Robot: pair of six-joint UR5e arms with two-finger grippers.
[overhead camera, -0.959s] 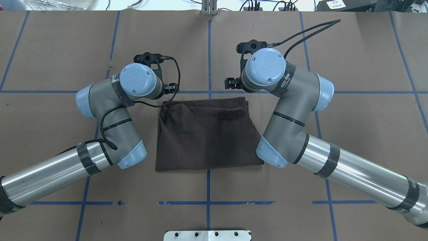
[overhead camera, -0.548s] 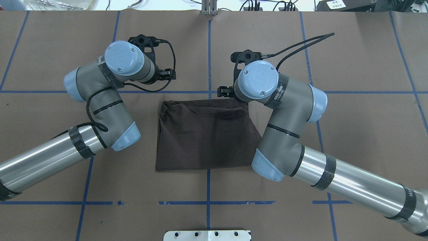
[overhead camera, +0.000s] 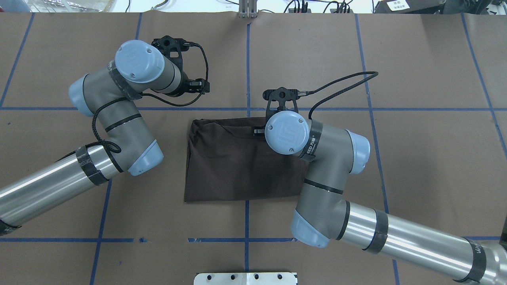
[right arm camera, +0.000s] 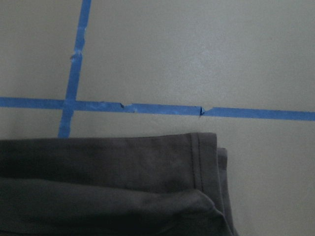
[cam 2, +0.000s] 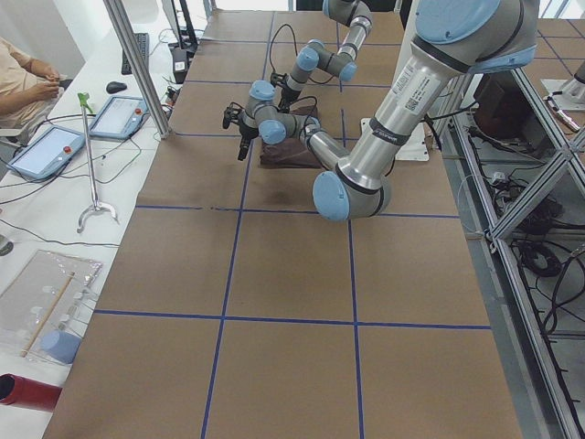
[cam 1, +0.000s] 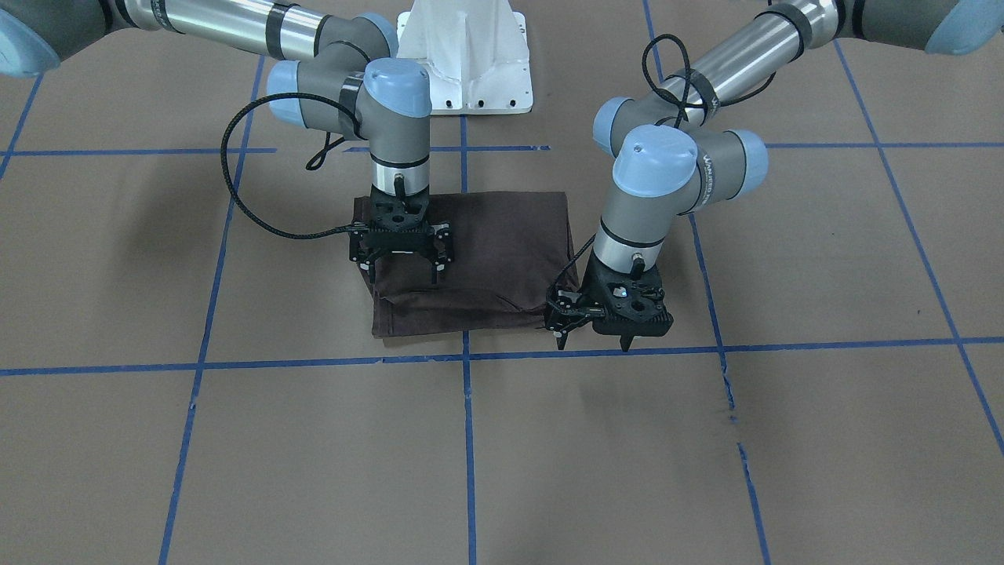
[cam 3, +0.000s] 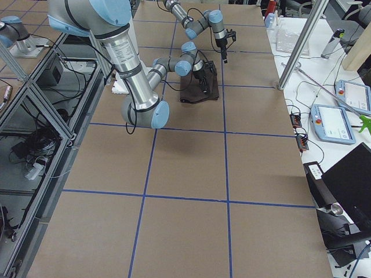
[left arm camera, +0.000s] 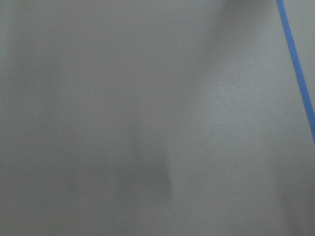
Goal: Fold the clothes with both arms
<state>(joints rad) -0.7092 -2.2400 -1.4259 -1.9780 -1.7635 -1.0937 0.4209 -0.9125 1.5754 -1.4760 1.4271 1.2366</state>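
Observation:
The dark brown T-shirt [cam 1: 494,243] lies folded into a rectangle on the brown table; it also shows in the overhead view [overhead camera: 233,166]. My right gripper [cam 1: 402,275] hangs open and empty, fingers pointing down, just above the shirt's far edge near its right corner. Its wrist [overhead camera: 286,132] hides it from overhead. The right wrist view shows the shirt's stitched hem [right arm camera: 123,182]. My left gripper [cam 1: 594,344] is open and empty, off the cloth just past the shirt's far left corner. The left wrist view shows only bare table [left arm camera: 147,123].
Blue tape lines [overhead camera: 247,59] cross the brown paper table cover. The white base pedestal [cam 1: 463,55] stands at the robot's side. An operator [cam 2: 23,78] sits at a side bench with tablets [cam 2: 46,151] beyond the table's far edge.
My right arm has swung in toward the centre until its wrist is over the shirt's far edge. My left arm has mainly risen a little. The shirt has not moved.

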